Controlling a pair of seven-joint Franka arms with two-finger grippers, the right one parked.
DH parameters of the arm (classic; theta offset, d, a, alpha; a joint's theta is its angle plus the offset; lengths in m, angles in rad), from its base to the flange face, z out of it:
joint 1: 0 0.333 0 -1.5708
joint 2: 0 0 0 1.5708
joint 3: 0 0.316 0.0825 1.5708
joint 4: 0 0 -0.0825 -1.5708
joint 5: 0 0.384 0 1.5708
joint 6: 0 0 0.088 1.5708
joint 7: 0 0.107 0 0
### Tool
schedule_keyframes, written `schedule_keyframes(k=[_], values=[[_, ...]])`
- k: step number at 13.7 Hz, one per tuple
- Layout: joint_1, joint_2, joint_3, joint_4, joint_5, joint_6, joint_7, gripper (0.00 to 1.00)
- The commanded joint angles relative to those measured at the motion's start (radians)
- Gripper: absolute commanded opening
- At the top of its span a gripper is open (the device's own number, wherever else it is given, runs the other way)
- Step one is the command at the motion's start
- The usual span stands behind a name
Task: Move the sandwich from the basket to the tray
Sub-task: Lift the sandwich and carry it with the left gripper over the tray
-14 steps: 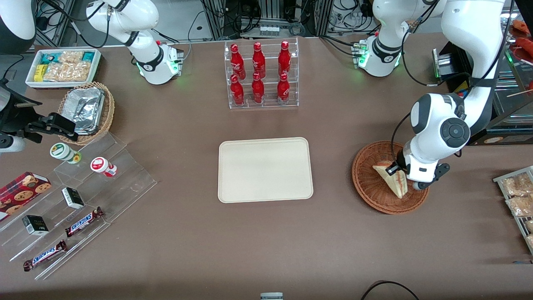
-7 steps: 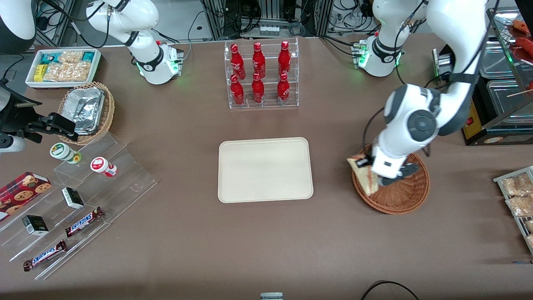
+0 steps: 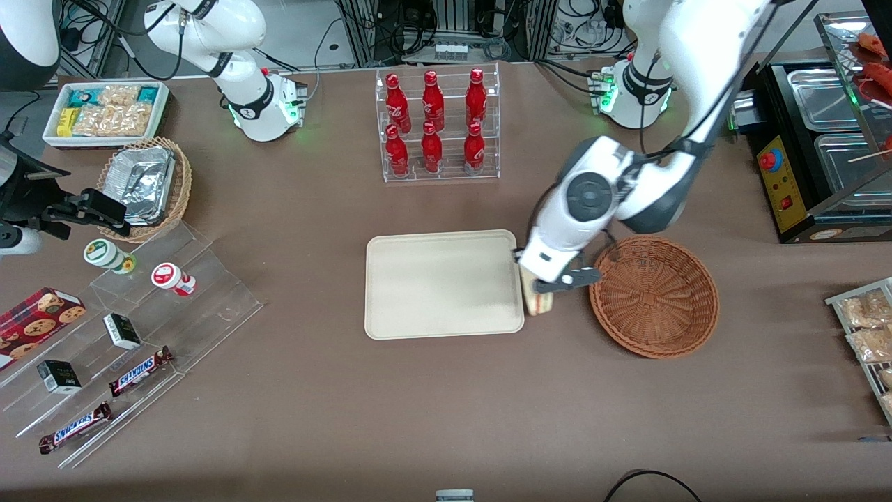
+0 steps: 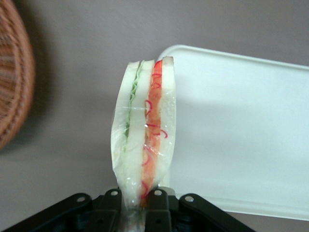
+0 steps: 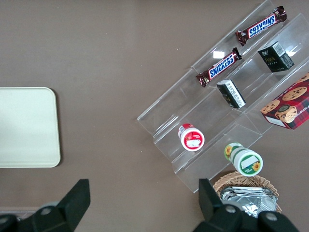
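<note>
My left gripper point(image 3: 535, 287) is shut on the sandwich point(image 3: 537, 301), a wrapped pale wedge with red, orange and green filling point(image 4: 145, 130). It hangs in the air between the cream tray point(image 3: 418, 286) and the reddish-brown wicker basket point(image 3: 655, 296), right beside the tray's edge toward the working arm's end. In the left wrist view the black fingers point(image 4: 159, 205) pinch the wedge's narrow end, with the tray point(image 4: 241, 130) on one side and the basket's rim point(image 4: 14, 77) on the other. Nothing lies in the basket or on the tray.
A clear rack of red bottles point(image 3: 435, 125) stands farther from the front camera than the tray. Toward the parked arm's end are clear tiered shelves with snack bars point(image 3: 139, 369), a tan basket of foil containers point(image 3: 146, 185) and a white bin of snacks point(image 3: 104, 111). A metal warmer point(image 3: 822, 153) and packets point(image 3: 867, 335) sit at the working arm's end.
The gripper has lifted the sandwich out of the basket and carried it toward the tray, from over the basket's middle to just beside the tray's edge. The basket now holds nothing.
</note>
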Motion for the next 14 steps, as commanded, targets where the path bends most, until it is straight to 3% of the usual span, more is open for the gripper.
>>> schedule_keyframes(k=[1, 5, 8, 14], values=[[-0.082, 0.121, -0.001, 0.166, 0.066, -0.076, -0.098, 0.00], [-0.208, 0.247, 0.004, 0.301, 0.094, -0.078, -0.213, 0.00], [-0.281, 0.341, 0.007, 0.402, 0.154, -0.077, -0.293, 0.00], [-0.347, 0.415, 0.028, 0.495, 0.223, -0.081, -0.348, 0.00]])
